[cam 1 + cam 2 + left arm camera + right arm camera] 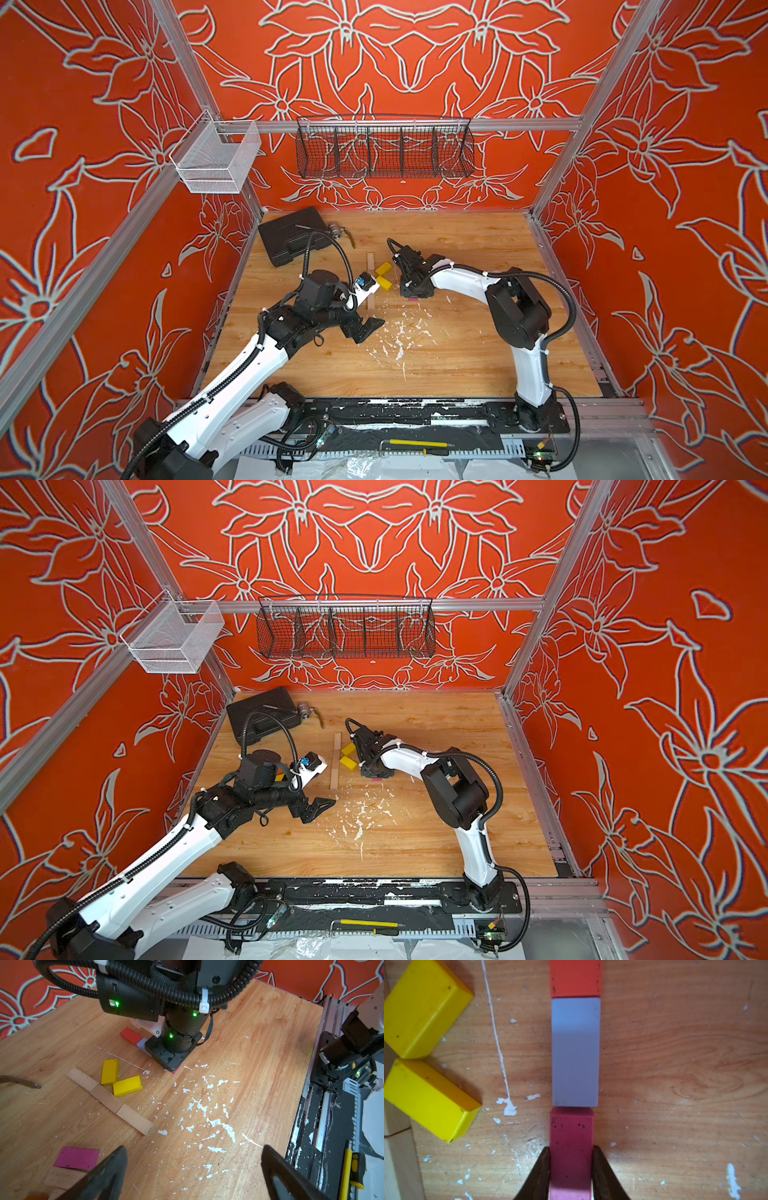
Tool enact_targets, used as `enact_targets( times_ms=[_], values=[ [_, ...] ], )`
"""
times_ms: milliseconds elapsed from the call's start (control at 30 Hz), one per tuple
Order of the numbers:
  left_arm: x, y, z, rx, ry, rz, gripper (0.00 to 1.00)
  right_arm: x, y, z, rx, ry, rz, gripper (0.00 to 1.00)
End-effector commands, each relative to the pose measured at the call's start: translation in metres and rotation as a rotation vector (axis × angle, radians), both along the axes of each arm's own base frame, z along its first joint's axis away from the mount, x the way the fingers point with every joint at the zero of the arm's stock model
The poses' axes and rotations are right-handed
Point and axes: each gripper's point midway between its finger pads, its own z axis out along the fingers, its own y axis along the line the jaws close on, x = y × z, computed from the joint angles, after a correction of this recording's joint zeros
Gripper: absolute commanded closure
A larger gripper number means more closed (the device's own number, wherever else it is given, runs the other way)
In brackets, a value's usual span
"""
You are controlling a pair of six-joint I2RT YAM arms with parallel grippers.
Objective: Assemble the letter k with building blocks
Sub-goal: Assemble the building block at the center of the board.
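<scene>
My right gripper (571,1149) is shut on a magenta block (571,1132) lying flat on the wooden table. That block's end touches a grey-purple block (575,1051), which sits in line with a red block (576,978). Two yellow blocks (109,1072) (127,1086) lie angled against a straight row of pale wood bars (110,1101). In both top views the right gripper (411,296) points down just right of the yellow blocks (383,276). My left gripper (194,1147) hovers open and empty over bare table. Another magenta block (77,1157) and pale bars (62,1177) lie beside it.
A black case (289,241) and a small metal part (334,230) sit at the table's back left. White paint flecks (399,332) dot the middle. A yellow-handled tool (415,444) lies on the front rail. A wire basket (384,147) hangs on the back wall.
</scene>
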Motion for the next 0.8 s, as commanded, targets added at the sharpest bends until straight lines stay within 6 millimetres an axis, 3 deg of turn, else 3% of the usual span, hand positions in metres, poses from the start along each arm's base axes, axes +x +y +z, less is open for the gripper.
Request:
enact_targets(
  times_ms=[0,767],
  values=[
    [0.0015,-0.0021,0.0029,-0.013,-0.004,-0.013,0.02,0.0054,-0.0089,-0.0056,-0.040,-0.004,-0.038,0.68],
    [0.0052,-0.0004,0.0030,-0.025,0.010,-0.001,0.02,0.0101,-0.0091,-0.0103,-0.038,0.006,-0.039,0.67]
  ],
)
